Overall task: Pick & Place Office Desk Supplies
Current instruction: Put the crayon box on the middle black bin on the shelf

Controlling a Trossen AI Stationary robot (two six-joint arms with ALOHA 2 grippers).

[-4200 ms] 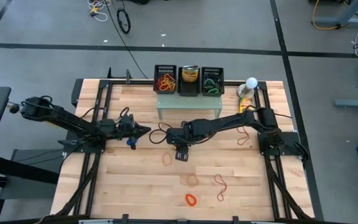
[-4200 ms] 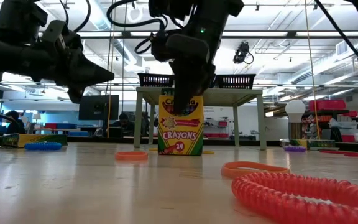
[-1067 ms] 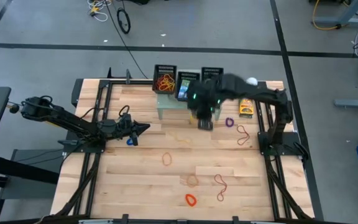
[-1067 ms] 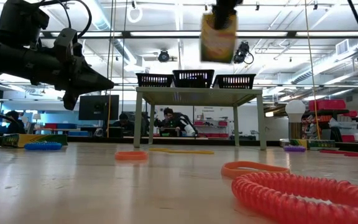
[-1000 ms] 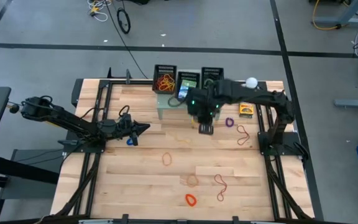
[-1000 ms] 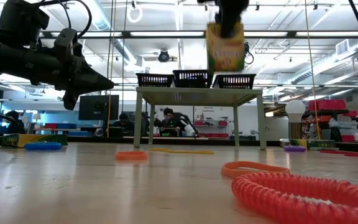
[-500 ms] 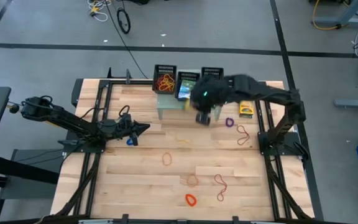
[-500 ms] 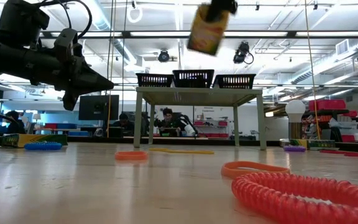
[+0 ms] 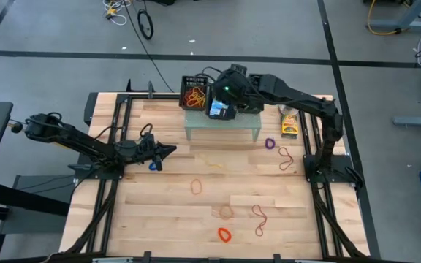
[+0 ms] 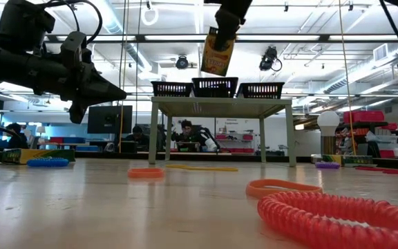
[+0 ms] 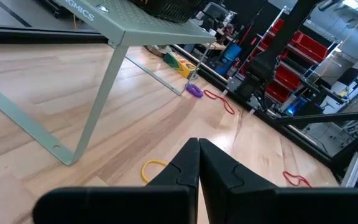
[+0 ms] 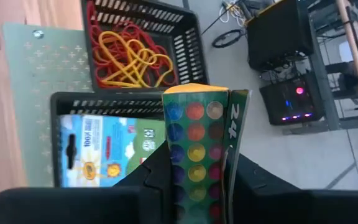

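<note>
The crayon box (image 12: 205, 149) is held tight by the right gripper (image 12: 194, 180) above the middle basket (image 12: 64, 102), not yet dropped in. Rubber bands (image 9: 225, 234) are left on the table (image 9: 167, 212). The left gripper (image 11: 198, 163) is shut, empty, waiting.

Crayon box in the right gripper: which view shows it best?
The right wrist view: the crayon box is large and close, clamped in the right gripper. The low view shows it small and tilted above the baskets; the high view barely; the left wrist view not at all.
</note>
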